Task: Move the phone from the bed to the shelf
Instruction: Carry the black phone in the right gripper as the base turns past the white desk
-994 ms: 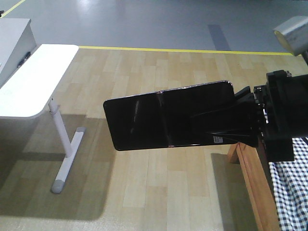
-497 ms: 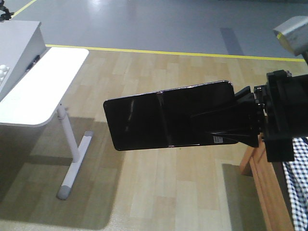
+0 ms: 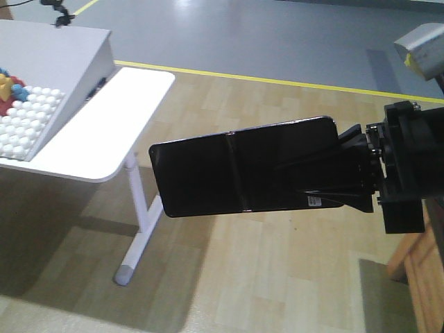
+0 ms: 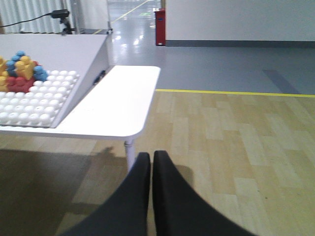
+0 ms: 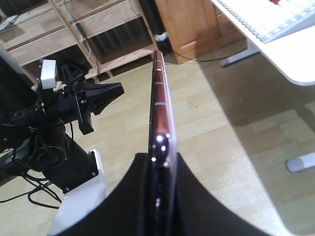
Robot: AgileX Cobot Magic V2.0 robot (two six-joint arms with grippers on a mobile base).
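Right tool [image 5: 161, 164] clamped on the phone [image 3: 229, 173].
Phone projects straight out beyond the tool's tips; left tool [image 4: 151, 157] has its fingers pressed together.

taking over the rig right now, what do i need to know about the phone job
Left gripper: shut, empty, over the wood floor.
Right gripper: jaws shut on one end of the phone, which is in mid-air over the floor.
Shelf: visible in the right wrist view beyond the phone, not reached.
Bed: not clearly in view.
Done: phone picked up off the bed.
Left: carry it to the shelf, set it down, release.
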